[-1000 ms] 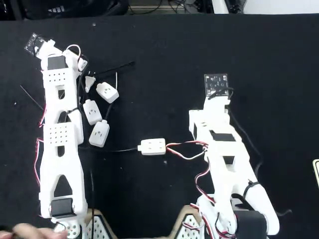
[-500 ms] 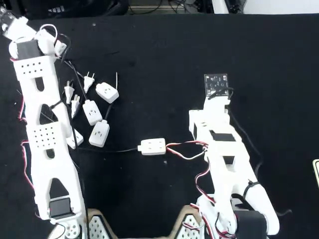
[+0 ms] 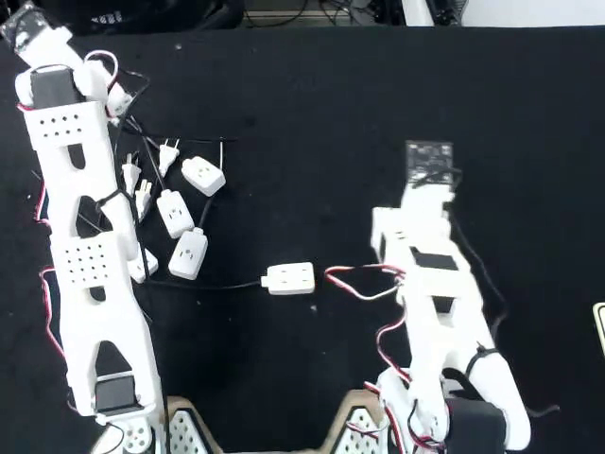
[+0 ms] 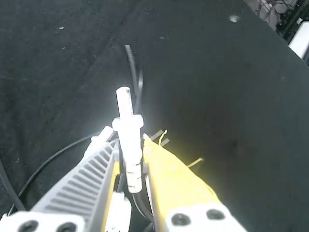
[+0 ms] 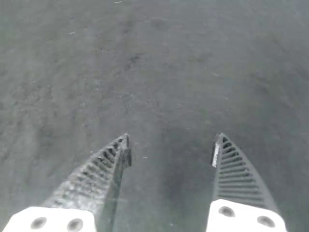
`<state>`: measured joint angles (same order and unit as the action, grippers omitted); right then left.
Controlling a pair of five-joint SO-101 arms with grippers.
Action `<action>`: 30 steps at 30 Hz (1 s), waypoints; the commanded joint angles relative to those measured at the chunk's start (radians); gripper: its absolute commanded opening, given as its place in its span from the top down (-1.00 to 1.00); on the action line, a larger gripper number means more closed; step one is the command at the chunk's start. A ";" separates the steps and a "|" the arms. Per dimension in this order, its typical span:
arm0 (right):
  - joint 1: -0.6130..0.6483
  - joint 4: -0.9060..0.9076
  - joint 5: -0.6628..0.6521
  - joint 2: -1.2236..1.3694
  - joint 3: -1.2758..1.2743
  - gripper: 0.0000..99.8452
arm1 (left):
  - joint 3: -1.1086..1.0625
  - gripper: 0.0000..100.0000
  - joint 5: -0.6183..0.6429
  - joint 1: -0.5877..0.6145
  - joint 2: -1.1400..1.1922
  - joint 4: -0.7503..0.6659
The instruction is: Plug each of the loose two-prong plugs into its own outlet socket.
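White plug [image 4: 126, 121] sits clamped in the left pincer [image 4: 129, 141] — right pincer [image 5: 170, 145] gapes wide.

Right tool [image 5: 170, 147] fingers spread apart above bare black tabletop [image 5: 159, 58].

A big black surface [image 3: 312, 85] lay under everything, dark like cloth. Behind its far edge ran some dark wires [image 3: 284, 11]. A white thing [image 3: 529, 11] sat past the far right corner. A small pale thing [image 3: 599, 326] peeked in at the right edge.
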<state>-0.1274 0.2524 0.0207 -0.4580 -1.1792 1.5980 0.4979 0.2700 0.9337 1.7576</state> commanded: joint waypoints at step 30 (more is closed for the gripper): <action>-0.582 0.842 -0.336 -0.203 0.395 0.47 | -1.698 0.93 -0.072 -0.906 -0.910 -0.770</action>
<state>-0.6659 1.0625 -0.2493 -0.6068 -0.7925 -0.0514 0.4319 -0.5861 0.0867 1.1439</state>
